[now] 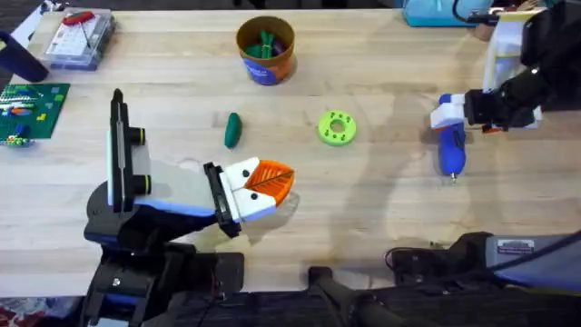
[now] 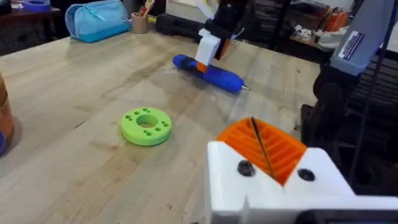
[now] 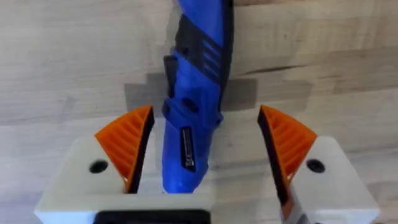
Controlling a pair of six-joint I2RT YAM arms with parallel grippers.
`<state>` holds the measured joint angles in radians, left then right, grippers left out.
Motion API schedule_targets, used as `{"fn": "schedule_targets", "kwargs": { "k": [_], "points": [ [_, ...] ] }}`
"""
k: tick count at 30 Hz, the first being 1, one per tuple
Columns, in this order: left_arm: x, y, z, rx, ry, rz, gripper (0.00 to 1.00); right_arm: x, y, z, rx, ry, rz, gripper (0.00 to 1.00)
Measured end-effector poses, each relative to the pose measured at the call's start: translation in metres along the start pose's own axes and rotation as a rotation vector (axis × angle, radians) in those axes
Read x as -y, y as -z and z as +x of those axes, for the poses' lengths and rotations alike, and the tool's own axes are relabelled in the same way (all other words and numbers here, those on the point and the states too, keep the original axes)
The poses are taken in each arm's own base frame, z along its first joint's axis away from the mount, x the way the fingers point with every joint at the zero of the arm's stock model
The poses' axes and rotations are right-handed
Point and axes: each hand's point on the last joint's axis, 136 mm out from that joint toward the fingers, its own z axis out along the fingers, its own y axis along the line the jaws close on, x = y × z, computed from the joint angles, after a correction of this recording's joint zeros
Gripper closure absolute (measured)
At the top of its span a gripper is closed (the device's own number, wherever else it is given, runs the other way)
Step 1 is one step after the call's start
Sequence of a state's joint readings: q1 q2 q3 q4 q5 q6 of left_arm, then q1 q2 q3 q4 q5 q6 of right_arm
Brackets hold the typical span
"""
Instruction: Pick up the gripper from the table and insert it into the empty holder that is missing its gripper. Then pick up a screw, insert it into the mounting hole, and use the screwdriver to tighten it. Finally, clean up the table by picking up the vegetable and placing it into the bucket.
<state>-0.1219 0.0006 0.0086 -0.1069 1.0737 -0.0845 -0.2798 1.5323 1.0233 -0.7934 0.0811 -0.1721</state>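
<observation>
The right gripper [image 3: 202, 155] straddles the blue screwdriver [image 1: 451, 150] lying on the table [image 1: 363, 218], orange pads wide apart, touching neither side. The left gripper [image 1: 272, 182] rests pinched together, holding nothing. The vegetable [image 1: 232, 129] lies beside a lime-green ring [image 1: 337, 128]; the bucket [image 1: 265, 50] stands beyond, nothing between them.

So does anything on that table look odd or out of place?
One thing: the bucket already holds something green, yet the vegetable lies loose on the table. The screwdriver lies flat between the right pincer's open fingers. Nothing looks spilled or broken.
</observation>
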Motion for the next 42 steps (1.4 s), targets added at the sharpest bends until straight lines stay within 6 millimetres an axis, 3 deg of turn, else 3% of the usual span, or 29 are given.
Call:
{"fn": "schedule_targets", "kwargs": {
  "k": [8, 13, 27, 31, 32, 36, 38, 39, 42],
  "points": [
    [0.000, 0.000, 0.000, 0.000, 0.000, 0.000, 0.989, 0.002, -0.020, -0.019, 0.034, 0.006, 0.006, 0.005],
    [0.000, 0.000, 0.000, 0.000, 0.000, 0.000, 0.989, 0.004, -0.022, -0.028, 0.065, 0.005, 0.012, 0.005],
    [0.000, 0.000, 0.000, 0.000, 0.000, 0.000, 0.989, -0.008, -0.034, -0.028, 0.043, 0.028, -0.021, 0.029],
    [0.000, 0.000, 0.000, 0.000, 0.000, 0.000, 0.989, -0.009, -0.035, -0.028, 0.042, 0.035, -0.024, 0.173],
    [0.000, 0.000, 0.000, 0.000, 0.000, 0.000, 0.989, -0.009, -0.035, -0.028, 0.041, 0.039, -0.024, 0.248],
    [0.000, 0.000, 0.000, 0.000, 0.000, 0.000, 0.989, -0.009, -0.035, -0.028, 0.041, 0.039, -0.024, 0.591],
    [0.000, 0.000, 0.000, 0.000, 0.000, 0.000, 0.989, -0.009, -0.035, -0.028, 0.041, 0.038, -0.024, 0.871],
    [0.000, 0.000, 0.000, 0.000, 0.000, 0.000, 0.989, -0.009, -0.035, -0.027, 0.040, 0.035, -0.024, 0.958],
    [0.000, 0.000, 0.000, 0.000, 0.000, 0.000, 0.989, -0.010, -0.035, -0.027, 0.038, 0.040, -0.028, 0.974]
  ]
}}
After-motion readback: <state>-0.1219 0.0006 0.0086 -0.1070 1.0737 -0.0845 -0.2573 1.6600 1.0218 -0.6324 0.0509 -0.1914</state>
